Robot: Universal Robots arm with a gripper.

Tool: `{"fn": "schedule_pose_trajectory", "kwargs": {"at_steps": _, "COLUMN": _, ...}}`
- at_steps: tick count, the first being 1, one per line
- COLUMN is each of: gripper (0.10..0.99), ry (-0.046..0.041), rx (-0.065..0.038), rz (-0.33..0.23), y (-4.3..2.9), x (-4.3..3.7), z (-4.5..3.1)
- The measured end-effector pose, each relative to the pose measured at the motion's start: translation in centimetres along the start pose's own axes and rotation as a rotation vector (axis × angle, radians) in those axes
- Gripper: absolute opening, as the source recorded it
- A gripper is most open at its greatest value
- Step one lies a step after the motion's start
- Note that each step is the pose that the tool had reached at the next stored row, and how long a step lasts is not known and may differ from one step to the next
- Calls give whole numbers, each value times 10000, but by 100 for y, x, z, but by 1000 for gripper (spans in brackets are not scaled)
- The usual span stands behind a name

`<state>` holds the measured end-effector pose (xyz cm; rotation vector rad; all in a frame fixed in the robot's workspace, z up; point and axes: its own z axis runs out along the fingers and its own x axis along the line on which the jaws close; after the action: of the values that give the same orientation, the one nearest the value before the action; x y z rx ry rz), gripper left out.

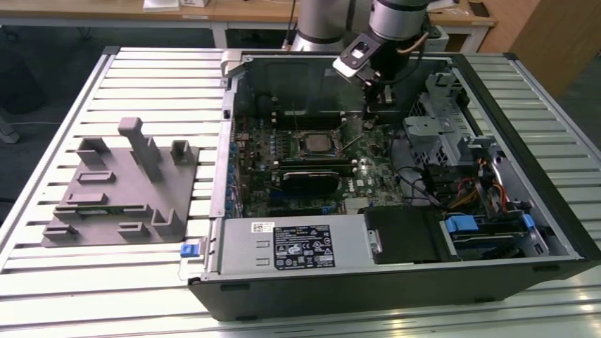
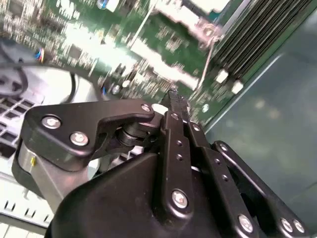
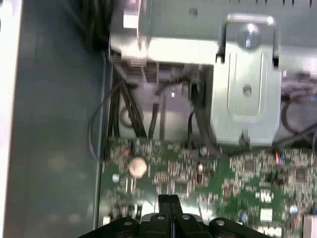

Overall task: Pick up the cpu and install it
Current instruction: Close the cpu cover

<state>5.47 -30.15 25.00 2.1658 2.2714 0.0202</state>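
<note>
The cpu point(image 1: 316, 144) appears as a paler square lying flat inside the socket frame point(image 1: 293, 144), in the upper middle of the motherboard point(image 1: 368, 172). In the second wrist view a pale surface that may be its top point(image 2: 200, 4) is cut off by the picture's border, so I cannot tell how well it is seated. Nothing touches it.

The hand point(image 1: 381, 104) hangs over the board, off to the exterior view's right of the socket and apart from it, pointing down. Its two fingers are pressed flat together with nothing between them, as seen in both wrist views point(image 2: 173, 96) point(image 3: 169, 199). The tips float just above the green board point(image 3: 257, 173) without touching it.

Dark memory slots point(image 2: 242, 34) run beside the socket. A round coin cell point(image 3: 137, 167) sits on the board ahead of the fingertips, and black cables point(image 3: 124, 109) drop down next to a folded metal bracket point(image 3: 247, 84).

The board lies in an open computer case point(image 1: 395, 299) set on its side. A power supply point(image 1: 295, 243) with a white label fills the near edge. Drive bays with blue tabs point(image 1: 462, 225) sit to the exterior view's right.

The case rests on a slatted desk point(image 1: 141, 70). A grey plastic block with upright posts point(image 1: 122, 183) stands just beside it, to the exterior view's left.
</note>
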Motion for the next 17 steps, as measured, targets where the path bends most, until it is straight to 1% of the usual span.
{"fn": "schedule_pose_trajectory", "kwargs": {"at_steps": 1, "gripper": 106, "ry": 0, "rx": 0, "rz": -1, "y": -45, "x": 1, "z": 0}}
{"fn": "schedule_pose_trajectory", "kwargs": {"at_steps": 2, "gripper": 106, "ry": 1, "rx": -2, "rz": -2, "y": -68, "x": 0, "z": 1}}
{"fn": "schedule_pose_trajectory", "kwargs": {"at_steps": 4, "gripper": 106, "ry": -2, "rx": 13, "rz": 0, "y": -67, "x": -1, "z": -10}}
{"fn": "schedule_pose_trajectory", "kwargs": {"at_steps": 6, "gripper": 106, "ry": 12, "rx": 64, "rz": 1, "y": -63, "x": 0, "z": -61}}
{"fn": "schedule_pose_trajectory", "kwargs": {"at_steps": 8, "gripper": 106, "ry": 11, "rx": 85, "rz": 2, "y": -62, "x": 0, "z": -122}}
{"fn": "schedule_pose_trajectory", "kwargs": {"at_steps": 9, "gripper": 106, "ry": 13, "rx": 92, "rz": 1, "y": -61, "x": 1, "z": -137}}
{"fn": "schedule_pose_trajectory", "kwargs": {"at_steps": 17, "gripper": 106, "ry": 14, "rx": 105, "rz": 1, "y": -61, "x": 1, "z": -139}}
